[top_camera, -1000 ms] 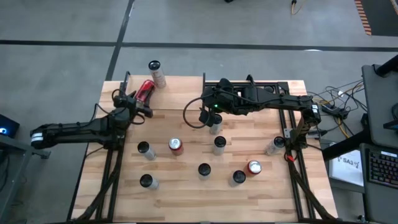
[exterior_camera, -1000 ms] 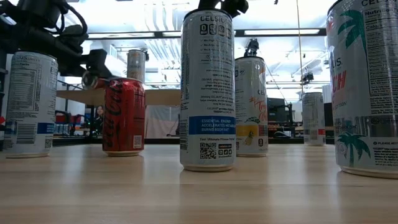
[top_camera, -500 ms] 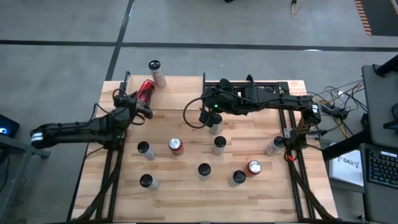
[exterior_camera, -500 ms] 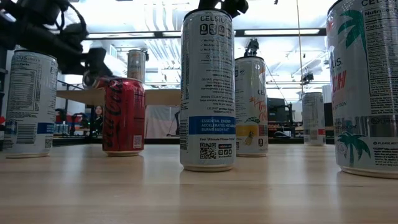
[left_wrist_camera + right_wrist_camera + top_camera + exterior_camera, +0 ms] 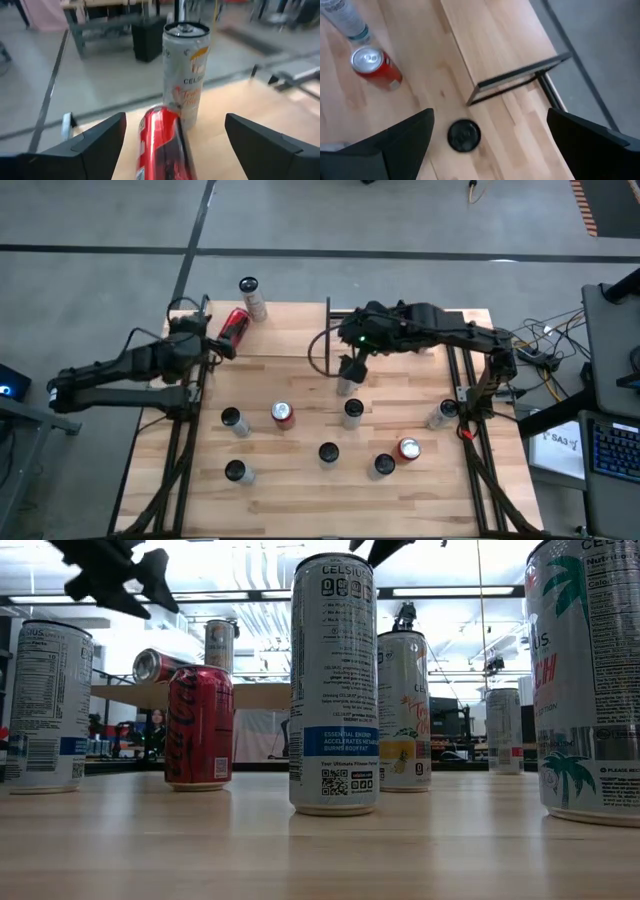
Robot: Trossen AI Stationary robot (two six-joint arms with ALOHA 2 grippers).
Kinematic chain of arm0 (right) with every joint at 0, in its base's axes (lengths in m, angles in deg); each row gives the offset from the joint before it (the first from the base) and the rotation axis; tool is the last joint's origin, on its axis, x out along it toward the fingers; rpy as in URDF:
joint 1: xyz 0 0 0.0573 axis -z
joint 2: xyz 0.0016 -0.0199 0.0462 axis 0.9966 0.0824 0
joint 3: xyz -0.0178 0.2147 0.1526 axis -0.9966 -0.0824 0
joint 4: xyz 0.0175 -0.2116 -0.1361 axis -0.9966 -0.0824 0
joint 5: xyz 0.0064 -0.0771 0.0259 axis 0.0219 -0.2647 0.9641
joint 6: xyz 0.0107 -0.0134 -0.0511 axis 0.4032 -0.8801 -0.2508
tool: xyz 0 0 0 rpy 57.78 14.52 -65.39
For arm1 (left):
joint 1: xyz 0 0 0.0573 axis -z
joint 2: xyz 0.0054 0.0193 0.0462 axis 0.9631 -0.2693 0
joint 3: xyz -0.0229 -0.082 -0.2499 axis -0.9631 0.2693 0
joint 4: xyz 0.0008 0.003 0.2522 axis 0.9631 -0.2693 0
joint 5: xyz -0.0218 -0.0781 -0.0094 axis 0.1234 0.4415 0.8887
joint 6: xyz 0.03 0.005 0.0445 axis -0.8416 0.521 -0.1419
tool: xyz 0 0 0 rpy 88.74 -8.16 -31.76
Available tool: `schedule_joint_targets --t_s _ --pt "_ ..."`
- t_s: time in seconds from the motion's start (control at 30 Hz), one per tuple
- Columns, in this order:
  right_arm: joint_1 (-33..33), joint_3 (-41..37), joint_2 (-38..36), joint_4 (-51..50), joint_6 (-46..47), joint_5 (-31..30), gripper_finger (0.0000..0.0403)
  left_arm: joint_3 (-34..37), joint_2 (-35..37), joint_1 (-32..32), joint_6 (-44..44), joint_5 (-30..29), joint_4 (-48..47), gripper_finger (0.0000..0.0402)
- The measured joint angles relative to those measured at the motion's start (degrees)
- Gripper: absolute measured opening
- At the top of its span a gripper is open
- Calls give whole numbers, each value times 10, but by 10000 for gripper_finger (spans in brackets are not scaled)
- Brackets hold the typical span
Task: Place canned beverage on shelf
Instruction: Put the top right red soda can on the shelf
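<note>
we see the red can lying on its side on the shelf, beside an upright white can. left jaws released just above and left of it; right jaws released above the desk.

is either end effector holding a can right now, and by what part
Nothing is held. The left end effector stands open, clear of the red can lying on its side; the right end effector is open above the table.
</note>
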Motion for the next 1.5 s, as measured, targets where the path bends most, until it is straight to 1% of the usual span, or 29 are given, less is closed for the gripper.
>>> schedule_joint_targets --t_s 0.13,0.3,0.43,0.5,0.63,0.77,1.03,1.2,1.5 --pt "9 30 0 -58 0 3 379 -103 -75 -11 64 67 -148 315" --pt "13 43 -1 -107 3 3 379 -195 -161 -28 107 85 -289 313" --pt "13 42 -2 -124 7 4 379 -238 -202 -40 113 124 -335 313" --pt "13 42 -3 -124 7 4 379 -249 -213 -44 106 127 -337 313" --pt "13 42 -7 -124 7 15 379 -254 -221 -64 92 151 -338 314" --pt "13 41 -12 -125 8 18 379 -234 -221 -85 89 164 -337 314" --pt "13 41 -19 -125 15 18 379 -208 -231 -111 42 169 -274 314" --pt "13 41 -19 -125 15 18 379 -195 -249 -130 15 195 -254 314" --pt "13 41 -19 -125 15 18 379 -194 -282 -160 -13 197 -236 314"
